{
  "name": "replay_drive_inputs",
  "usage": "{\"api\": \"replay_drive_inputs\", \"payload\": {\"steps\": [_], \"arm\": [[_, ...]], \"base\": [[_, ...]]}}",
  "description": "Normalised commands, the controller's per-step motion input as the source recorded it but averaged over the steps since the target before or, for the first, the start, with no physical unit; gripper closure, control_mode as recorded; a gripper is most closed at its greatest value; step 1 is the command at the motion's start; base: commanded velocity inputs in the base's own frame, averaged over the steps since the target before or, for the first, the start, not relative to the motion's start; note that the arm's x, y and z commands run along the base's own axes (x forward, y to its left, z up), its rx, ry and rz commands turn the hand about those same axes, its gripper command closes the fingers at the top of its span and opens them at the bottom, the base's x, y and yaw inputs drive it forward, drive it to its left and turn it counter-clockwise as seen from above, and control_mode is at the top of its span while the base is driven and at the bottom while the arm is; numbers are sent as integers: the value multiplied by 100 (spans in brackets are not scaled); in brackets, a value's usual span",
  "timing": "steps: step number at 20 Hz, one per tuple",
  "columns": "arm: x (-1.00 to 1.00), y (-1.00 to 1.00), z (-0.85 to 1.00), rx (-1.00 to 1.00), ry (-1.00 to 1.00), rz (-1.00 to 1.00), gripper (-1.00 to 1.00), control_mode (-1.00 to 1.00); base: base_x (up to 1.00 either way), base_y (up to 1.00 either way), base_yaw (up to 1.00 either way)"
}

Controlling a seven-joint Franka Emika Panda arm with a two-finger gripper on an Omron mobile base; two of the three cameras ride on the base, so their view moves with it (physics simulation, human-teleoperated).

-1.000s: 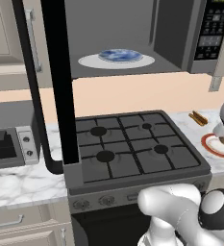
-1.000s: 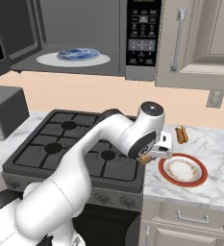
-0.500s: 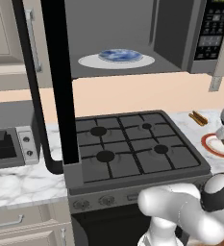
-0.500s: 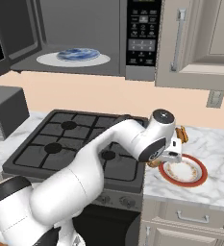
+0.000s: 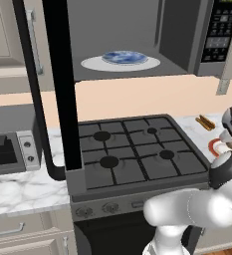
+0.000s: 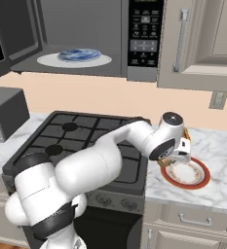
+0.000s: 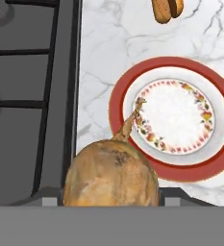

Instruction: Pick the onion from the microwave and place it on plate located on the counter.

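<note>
Carrying step: the jaws (image 7: 111, 202) pinch the onion (image 7: 111, 178) above the desk (image 7: 104, 72), over the near rim of the plate (image 7: 173, 115) beside the stove (image 7: 31, 96). Next, likely, a short shift over the plate's centre, then release. Behind, the microwave (image 6: 85, 36) stands open.

My arm (image 6: 100, 165) looks glossy white, rounded segments with dark joint bands and caps; wrist (image 6: 179, 148) detail seems boxy, unclear.

plate (image 7: 176, 115) bare, open from above; orange-brown item (image 7: 166, 8) lies apparently just beyond.
</note>
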Motion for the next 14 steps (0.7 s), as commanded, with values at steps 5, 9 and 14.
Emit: {"api": "replay_drive_inputs", "payload": {"steps": [5, 9, 14], "arm": [[34, -45, -34, 0, 4, 0, 100, -100], [19, -48, -17, 0, 10, 0, 100, -100], [16, -42, -4, 0, 12, 0, 100, -100]], "base": [[0, 0, 0], [0, 0, 0], [0, 0, 0]]}}
